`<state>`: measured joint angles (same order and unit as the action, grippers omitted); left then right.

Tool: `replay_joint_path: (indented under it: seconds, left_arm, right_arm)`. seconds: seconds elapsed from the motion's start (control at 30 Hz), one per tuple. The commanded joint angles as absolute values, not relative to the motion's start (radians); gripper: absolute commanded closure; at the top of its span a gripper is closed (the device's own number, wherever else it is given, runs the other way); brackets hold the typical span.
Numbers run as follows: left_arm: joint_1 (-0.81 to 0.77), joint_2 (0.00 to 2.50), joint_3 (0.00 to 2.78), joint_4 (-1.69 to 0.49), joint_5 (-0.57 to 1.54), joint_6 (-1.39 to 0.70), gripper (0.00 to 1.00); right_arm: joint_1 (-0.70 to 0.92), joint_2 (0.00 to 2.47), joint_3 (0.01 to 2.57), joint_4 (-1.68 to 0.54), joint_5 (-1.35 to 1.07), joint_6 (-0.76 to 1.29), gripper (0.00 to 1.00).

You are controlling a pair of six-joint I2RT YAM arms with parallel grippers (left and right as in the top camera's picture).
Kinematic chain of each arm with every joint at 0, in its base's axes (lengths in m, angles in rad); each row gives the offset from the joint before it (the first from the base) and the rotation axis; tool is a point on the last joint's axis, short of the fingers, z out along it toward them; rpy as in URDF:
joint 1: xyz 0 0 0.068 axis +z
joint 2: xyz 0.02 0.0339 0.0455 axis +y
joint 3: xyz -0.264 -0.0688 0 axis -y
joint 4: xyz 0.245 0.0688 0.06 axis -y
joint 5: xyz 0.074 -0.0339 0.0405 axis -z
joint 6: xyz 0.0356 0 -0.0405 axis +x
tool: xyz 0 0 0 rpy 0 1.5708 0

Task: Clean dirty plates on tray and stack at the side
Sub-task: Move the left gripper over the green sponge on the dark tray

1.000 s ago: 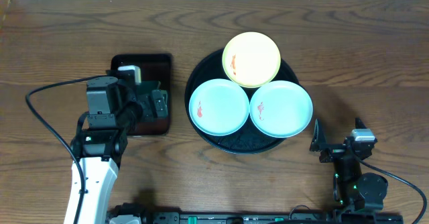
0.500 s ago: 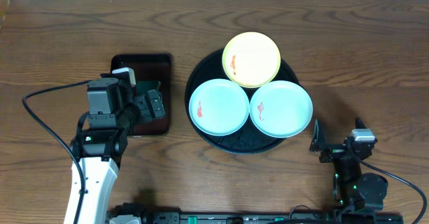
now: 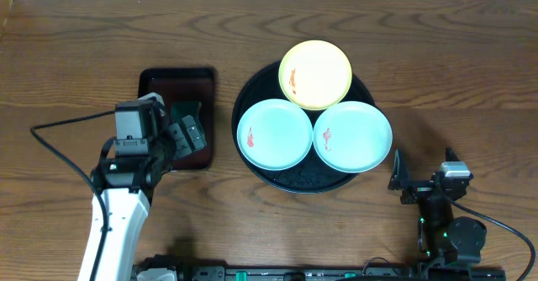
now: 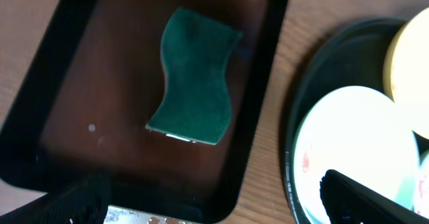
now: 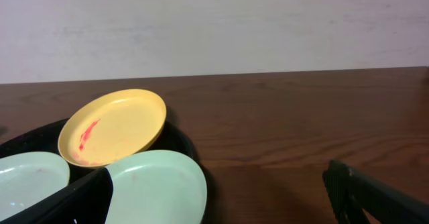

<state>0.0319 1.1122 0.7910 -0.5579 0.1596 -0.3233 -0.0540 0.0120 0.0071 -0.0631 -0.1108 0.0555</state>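
STEP: sponge pickup, judged | my left gripper (image 4: 214, 198): jaws spread, empty, above green sponge (image 4: 194, 76) | NEXT: I descend, clamp sponge.

left tool (image 4: 213, 198), right tool (image 5: 218, 198), both agape

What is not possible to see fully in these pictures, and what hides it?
Overhead: the left pincer covers most of the green sponge.
Left wrist: the yellow plate is cut by the right edge; its smear is not seen.
Right wrist: the bottom edge and the right pincer cut both mint plates; the yellow plate's smear shows.
All views: plates hide much of the black tray.
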Motion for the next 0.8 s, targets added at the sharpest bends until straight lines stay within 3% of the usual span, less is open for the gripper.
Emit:
replay_joint_path:
  seconds: [0.0, 0.6, 0.77]
  left_arm:
    - [0.034, 1.164, 0.82, -0.56, 0.13, -0.388, 0.0]
    - [0.034, 1.208, 0.828, -0.562, 0.175, -0.388, 0.0]
    - [0.034, 1.271, 0.99, -0.736, 0.175, -0.345, 0.0]
  right_arm:
    - [-0.063, 0.007, 0.006, -0.067, -0.105, 0.044, 0.01]
    - [-0.063, 0.007, 0.006, -0.067, -0.105, 0.044, 0.01]
    - [-0.063, 0.007, 0.006, -0.067, -0.105, 0.044, 0.01]
